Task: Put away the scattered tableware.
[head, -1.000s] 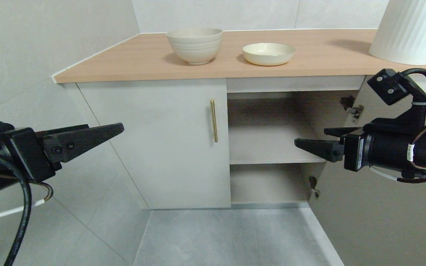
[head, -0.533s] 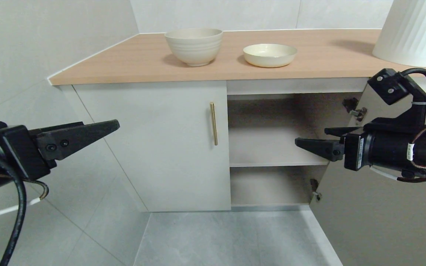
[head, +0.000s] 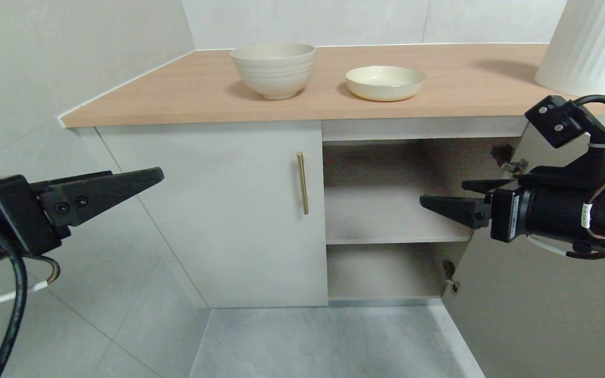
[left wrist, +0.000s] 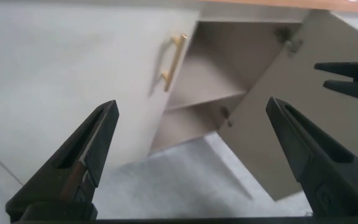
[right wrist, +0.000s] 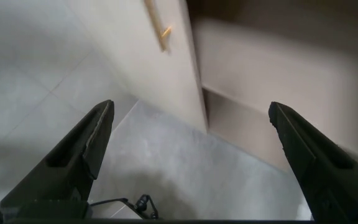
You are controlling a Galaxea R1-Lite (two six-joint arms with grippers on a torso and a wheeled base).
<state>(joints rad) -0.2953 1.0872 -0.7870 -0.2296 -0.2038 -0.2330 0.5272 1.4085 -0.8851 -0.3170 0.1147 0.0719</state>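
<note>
**Hands**
- Left hand [head: 139,181]: released, with its 2 fingers spread wide and grasping nothing. It is at the left centre of the head view, in front of the tiled wall [head: 45,68], well apart from the cabinet.
- Right hand [head: 444,192]: released, with its 2 fingers apart and grasping nothing. It is at the right centre, in front of the open compartment, at about the height of the shelf [head: 381,215].
- A white label [head: 586,215] on the arm behind the right hand carries print too small to read.

**Surroundings**
- Closed door [head: 218,210]: centre of the frame, with 1 upright brass handle [head: 302,182] near its right edge.
- Open door [head: 533,315]: swung outward at the lower right, below the right arm.
- Grey tiled floor [head: 323,341]: along the bottom of the frame.

**Tableware**
- Bowl [head: 273,68]: deep and pale cream, with faint horizontal ridges round its wall. It stands upright on the wooden desk [head: 176,100] at the upper centre, above the closed door.
- Dish [head: 385,82]: shallow and cream. It is on the desk near the right of the bowl without touching it, above the open compartment.
- White ribbed vessel [head: 594,47]: on the desk at the upper right corner, well apart from the dish.
</note>
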